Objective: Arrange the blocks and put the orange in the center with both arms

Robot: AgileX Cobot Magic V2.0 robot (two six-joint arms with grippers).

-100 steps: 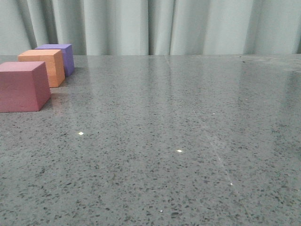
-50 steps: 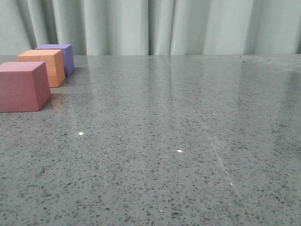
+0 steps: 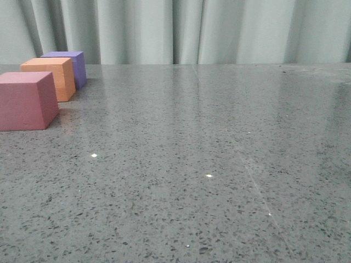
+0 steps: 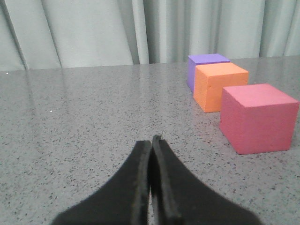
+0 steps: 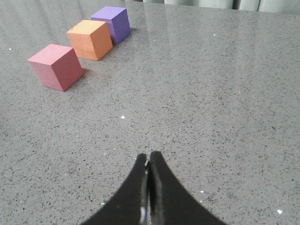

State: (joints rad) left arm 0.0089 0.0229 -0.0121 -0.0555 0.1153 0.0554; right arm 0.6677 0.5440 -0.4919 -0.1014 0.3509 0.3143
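Already the three cubes stand in a row near the far left corner of the grey speckled table [image 3: 219, 164]: the pink-red cube [image 3: 26, 100] nearest the camera, the orange cube [image 3: 50, 78] behind it, and the purple cube [image 3: 70, 67] farthest back, in front of the pale curtain [image 3: 219, 30]. The orange one sits between the other two, so by my reading the arranging is done or very nearly so, and little seems left beyond perhaps evening out the spacing; the right wrist view shows a clear gap between pink-red and orange, while orange and purple stand just beside each other, whether touching I cannot tell. Neither arm appears in the front view. In the left wrist view the left gripper [image 4: 152, 138] has its black tapered fingers pressed together with nothing between them, hanging low over bare table; the pink-red cube [image 4: 258, 117] is the closest to it, off to one side and apart, with the orange cube [image 4: 218, 86] and purple cube [image 4: 204, 65] lined up beyond. In the right wrist view the right gripper [image 5: 148, 156] is likewise closed on nothing, well apart from the row, with the pink-red cube [image 5: 56, 66], orange cube [image 5: 90, 39] and purple cube [image 5: 114, 24] far ahead across open tabletop.
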